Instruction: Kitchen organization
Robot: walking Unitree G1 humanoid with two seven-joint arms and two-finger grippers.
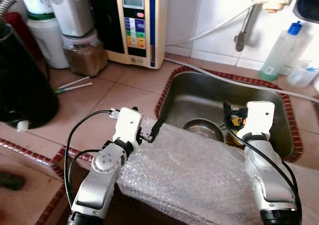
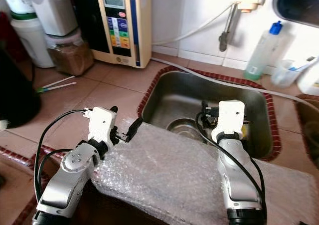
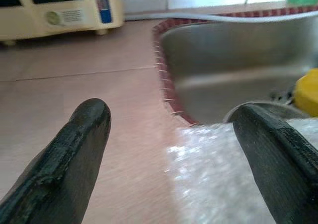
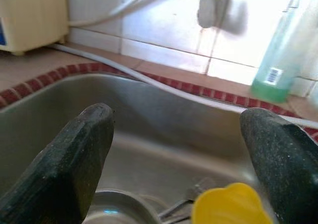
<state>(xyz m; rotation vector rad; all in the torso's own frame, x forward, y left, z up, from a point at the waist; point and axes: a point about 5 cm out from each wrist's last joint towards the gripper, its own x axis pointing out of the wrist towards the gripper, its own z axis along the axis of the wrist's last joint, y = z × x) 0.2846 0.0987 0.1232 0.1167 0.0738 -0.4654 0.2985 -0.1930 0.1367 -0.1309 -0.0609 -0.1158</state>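
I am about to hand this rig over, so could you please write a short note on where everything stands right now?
Left end effector: open, empty, at the near left corner of the stainless steel sink, over the clear bubble wrap sheet.
Right end effector: open, empty, over the basin.
In the sink: round steel bowl, yellow object.
On the tiled counter: green-tinted plastic bottle, beige water appliance.
Done: nothing held. Left: all the organizing.

Two silver jointed arms with white wrist housings, looping black cables, and black-fingered left end effector (image 1: 149, 131).
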